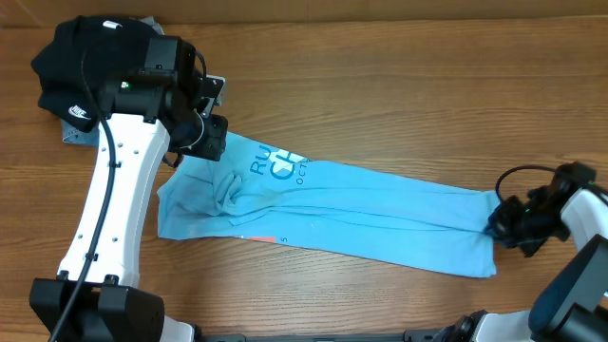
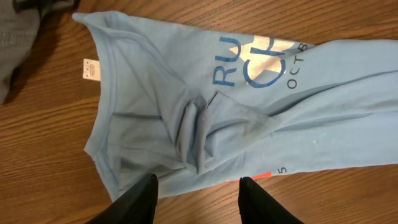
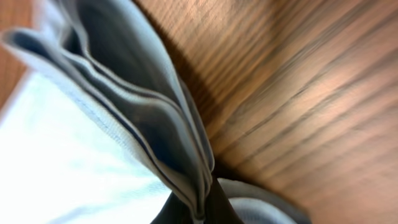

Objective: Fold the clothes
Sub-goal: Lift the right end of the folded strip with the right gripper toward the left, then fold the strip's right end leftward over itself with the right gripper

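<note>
A: Location?
B: Blue shirt (image 1: 361,204) is laid flat across the table (image 1: 380,57), narrowed to 1 long strip. The collar end is under the left arm and the hem is at the right. A bunched ridge (image 2: 196,134) is seen just below the collar.
A: Claws?
B: The left gripper (image 2: 198,200) is partly open with nothing held, hovering above the collar end. The right gripper (image 1: 503,223) is clamped on the hem. Several layers are seen pinched in its wrist view.
A: Step judged?
B: Probably the hem is to be brought over toward the collar, halving the strip. All layers must be held in the pinch. The hem should be lifted low and carried straight along the strip so no skew is introduced. The collar end is best pinned first by the left gripper and the ridge flattened, or it gets folded in.
A: Risks?
B: Black garment (image 1: 90,52) sits near the collar. It should not be snagged.
</note>
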Controlling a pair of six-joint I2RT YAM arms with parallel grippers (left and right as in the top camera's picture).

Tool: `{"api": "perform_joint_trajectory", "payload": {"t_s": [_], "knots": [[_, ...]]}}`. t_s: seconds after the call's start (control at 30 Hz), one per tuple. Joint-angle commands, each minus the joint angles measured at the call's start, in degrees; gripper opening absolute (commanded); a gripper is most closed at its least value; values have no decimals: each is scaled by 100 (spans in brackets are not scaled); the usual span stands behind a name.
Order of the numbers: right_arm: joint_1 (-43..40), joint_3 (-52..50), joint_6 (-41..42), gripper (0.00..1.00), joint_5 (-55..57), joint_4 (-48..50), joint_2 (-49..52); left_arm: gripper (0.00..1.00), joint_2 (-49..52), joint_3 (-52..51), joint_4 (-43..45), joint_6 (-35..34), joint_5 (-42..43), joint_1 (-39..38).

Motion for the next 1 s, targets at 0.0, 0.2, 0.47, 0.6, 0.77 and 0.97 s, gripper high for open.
{"api": "perform_joint_trajectory", "payload": {"t_s": [0.0,0.2,0.47,0.6,0.77,0.97], "knots": [[-48,691,66,4,446,-208,-455,44,-2,70,-46,168,-22,20],[411,1119,-105,4,348,-568,-824,44,-2,70,-31,173,-13,20],[2291,1102,507,4,813,-656,-708,44,-2,70,0,173,4,20],[2817,966,892,4,1019,-658,-704,44,-2,70,4,175,4,20],[3108,640,1137,4,1095,-579,-702,44,-2,70,7,173,4,20],[3451,544,1207,7,614,-431,-704,46,-2,70,118,173,4,20]]}}
